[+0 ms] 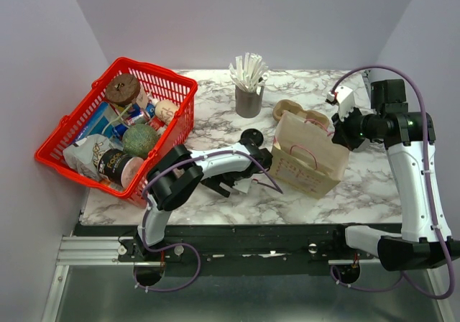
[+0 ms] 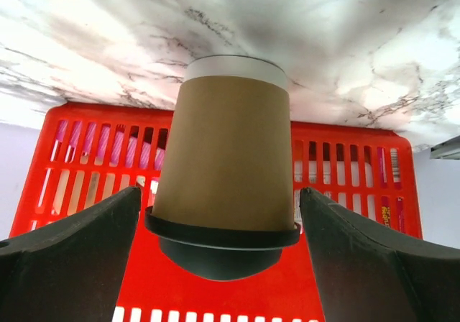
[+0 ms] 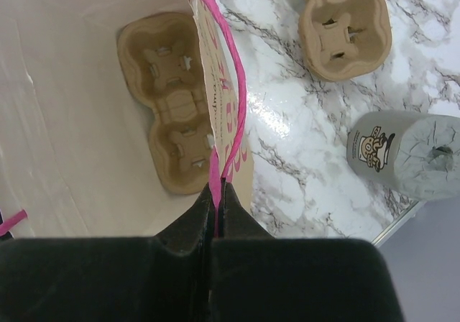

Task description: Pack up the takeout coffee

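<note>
Takeout coffee cup: is standing upright on the marble desk, outside the bag, with 1 side facing the left wrist camera.
Black lid: is sitting on the cup's wide end; from above it is hidden under the left arm.
Left tool: is standing wide open around the cup, its 2 fingers flanking it with a clear gap on each side, touching nothing.
Right tool: is pinching the bag's pink handle between closed fingers and holding that side of the bag up.
Paper bag: is standing open on the desk between the 2 arms, its mouth facing up toward the right wrist camera.
Pulp carrier in the bag: is lying flat on the bag's bottom, both cup wells showing.
Second pulp carrier: is lying on the desk just behind the bag.
Grey cup: is holding a bunch of white sticks and is standing behind the coffee, apart from it.
Red basket: is sitting at the desk's left edge, filled with groceries; in the left wrist view its slatted wall is showing behind the coffee.
</note>
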`<state>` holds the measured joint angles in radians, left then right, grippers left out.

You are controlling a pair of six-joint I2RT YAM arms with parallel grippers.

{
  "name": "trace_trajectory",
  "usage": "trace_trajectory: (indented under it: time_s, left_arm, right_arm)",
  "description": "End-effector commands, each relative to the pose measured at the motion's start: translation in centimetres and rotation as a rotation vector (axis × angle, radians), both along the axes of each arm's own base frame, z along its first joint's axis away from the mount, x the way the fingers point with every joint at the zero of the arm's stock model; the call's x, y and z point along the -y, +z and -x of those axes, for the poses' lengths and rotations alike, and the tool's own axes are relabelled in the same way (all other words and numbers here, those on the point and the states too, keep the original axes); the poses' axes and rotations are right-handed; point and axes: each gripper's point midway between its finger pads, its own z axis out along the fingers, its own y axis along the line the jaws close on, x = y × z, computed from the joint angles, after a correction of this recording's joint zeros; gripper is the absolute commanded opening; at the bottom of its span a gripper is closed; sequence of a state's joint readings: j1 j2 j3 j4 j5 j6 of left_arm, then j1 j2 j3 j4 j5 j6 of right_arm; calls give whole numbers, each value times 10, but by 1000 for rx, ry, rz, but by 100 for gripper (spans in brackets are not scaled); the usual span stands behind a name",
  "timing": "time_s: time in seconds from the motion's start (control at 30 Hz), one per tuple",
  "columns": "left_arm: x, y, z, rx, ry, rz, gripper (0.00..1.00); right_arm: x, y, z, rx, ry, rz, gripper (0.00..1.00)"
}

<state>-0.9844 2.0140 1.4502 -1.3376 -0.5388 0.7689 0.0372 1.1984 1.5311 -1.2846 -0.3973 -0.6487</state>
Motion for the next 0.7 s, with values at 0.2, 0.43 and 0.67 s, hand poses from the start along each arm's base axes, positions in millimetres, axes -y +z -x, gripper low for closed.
trace_trajectory:
  time_s: [0.2,0.43,0.67]
  left_arm:
    - [48,35,30,-157,41,238,99]
    - [117,139,18,-92,331,897,99]
    - [52,183,25,-126,157,1141,99]
  right_arm:
    - [-4,6,4,22,11,-27,5]
    - [-6,9,-2,29,-10,-51,5]
    - [-10,3,-7,16,-12,-75,4]
